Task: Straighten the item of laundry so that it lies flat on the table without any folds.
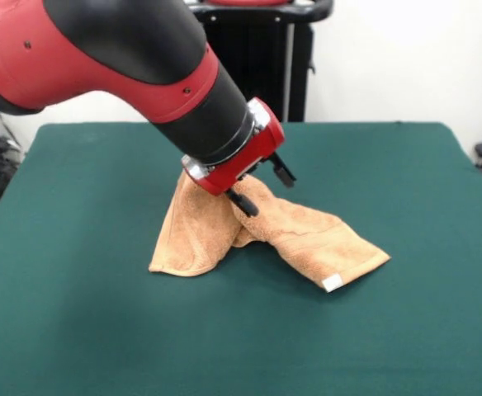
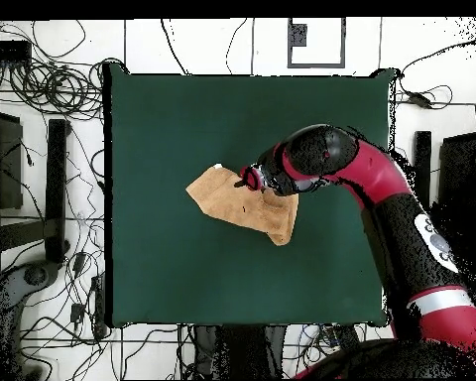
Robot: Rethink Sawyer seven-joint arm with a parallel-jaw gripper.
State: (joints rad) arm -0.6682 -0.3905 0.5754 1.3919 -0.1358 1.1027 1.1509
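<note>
Towel cloth is bunched up at the claw, which hangs tilted over the folded middle of the fabric; one black finger hovers over the cloth while the other sticks out free above it, so the claw looks spread, and no cloth is pinched. The orange-tan towel lies on the bench in two folded limbs: in the front view a shorter limb reaches to the left and ends in a rounded fold lying on the bench, and a longer limb runs down to the right, ending in a corner with a small white tag. Between the two limbs a dark gap of green shows. Seen from overhead, the towel lies as a crumpled slanted strip near the middle of the green bench, well inside all its edges, with the claw at its upper edge and the red and black arm reaching in from the right. Cables lie on the floor around the bench.
</note>
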